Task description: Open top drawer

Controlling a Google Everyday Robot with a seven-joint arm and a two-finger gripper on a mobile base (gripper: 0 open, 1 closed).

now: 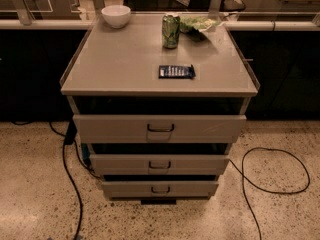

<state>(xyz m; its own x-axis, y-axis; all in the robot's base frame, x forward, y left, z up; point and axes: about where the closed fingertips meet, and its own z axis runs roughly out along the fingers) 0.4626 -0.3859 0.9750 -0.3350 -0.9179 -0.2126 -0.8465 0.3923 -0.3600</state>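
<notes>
The top drawer (115,128) is the widest of three grey-beige drawers in a low cabinet. Its flat front stands below the cabinet top's edge, with a dark gap above it. A small dark loop handle (160,128) sits at its centre. The two narrower drawers below it, the middle drawer (120,164) and the bottom drawer (125,188), have like handles. My gripper is not in view in the camera view.
On the cabinet top (120,64) stand a white bowl (116,15), a green can (171,30), a crumpled green bag (199,23) and a dark blue packet (176,71). Black cables lie on the speckled floor at left (70,179) and right (270,184). Dark counters stand behind.
</notes>
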